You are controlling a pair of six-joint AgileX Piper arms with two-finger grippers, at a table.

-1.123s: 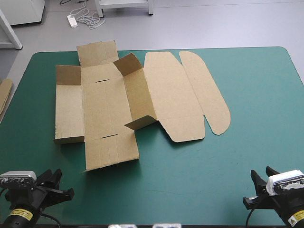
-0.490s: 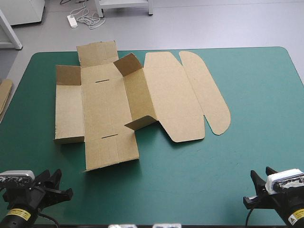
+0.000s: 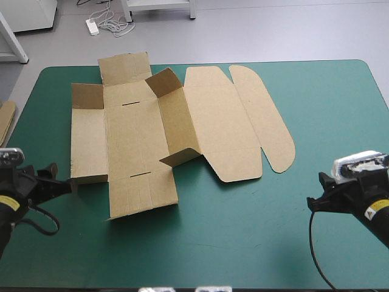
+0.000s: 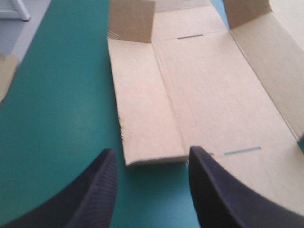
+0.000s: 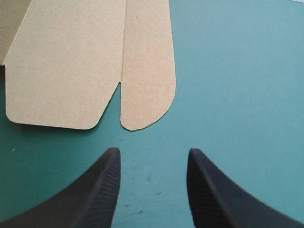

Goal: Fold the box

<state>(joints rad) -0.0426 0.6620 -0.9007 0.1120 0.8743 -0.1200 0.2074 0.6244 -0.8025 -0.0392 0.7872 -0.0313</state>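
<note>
The box [image 3: 137, 137] lies on the table's [image 3: 340, 97] left half toward the far edge, mostly flat, two flaps raised and the lid spread out to the right. The left gripper [image 4: 152, 156], fingers apart, hovers at the box's near left corner. The right gripper [image 5: 152, 154], fingers also apart, faces the lid's rounded flap from near the right edge.

The box [image 3: 135, 137] runs past the frame in both wrist views.

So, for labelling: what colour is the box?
The box is plain brown, clearest from the high view.
</note>
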